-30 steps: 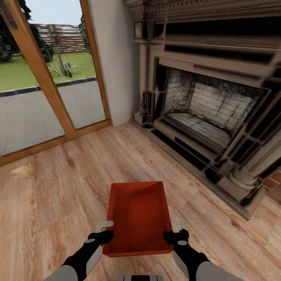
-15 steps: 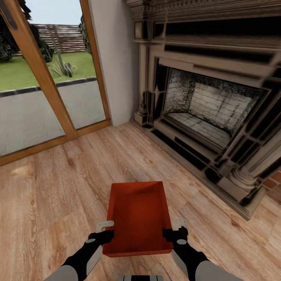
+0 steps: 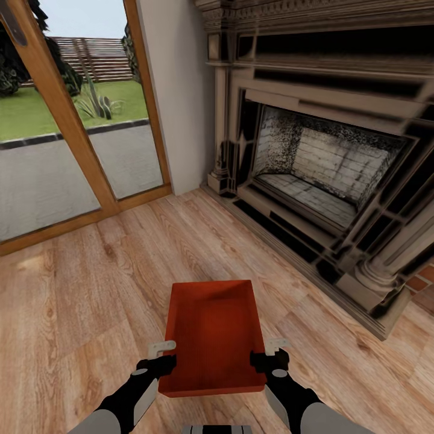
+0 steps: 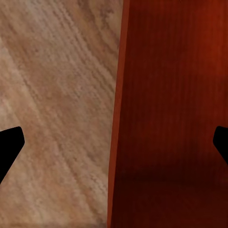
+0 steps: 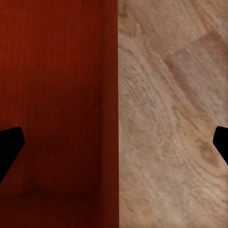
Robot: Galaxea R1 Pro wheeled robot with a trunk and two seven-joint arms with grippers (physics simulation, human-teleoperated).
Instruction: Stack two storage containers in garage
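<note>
Orange-red and open-topped, one storage container (image 3: 214, 334) sits low in the centre of the head view, on the light wood-plank floor (image 3: 78, 301) of the living room, its long sides running away from the robot. Its inside is bare. The left gripper (image 3: 161, 365) is at the container's near left corner and the right gripper (image 3: 267, 361) at its near right corner, each right up against a side wall close to the rim.

In the left wrist view the container's wall (image 4: 118, 114) runs straight up the frame between the two dark fingertips (image 4: 8, 145), one over the planks and one over the red interior, so the fingers are spread wide and straddle the wall without pinching it. The right wrist view mirrors this: the wall edge (image 5: 117, 114) lies between widely parted fingertips (image 5: 9, 142), red inside on one side, wood on the other.

Beyond the container, the dark ornate fireplace (image 3: 325, 163) takes up the right and upper right of the head view, with pale brick in its hearth. At the upper left a wood-framed glass door (image 3: 72, 132) looks onto paving and grass.
</note>
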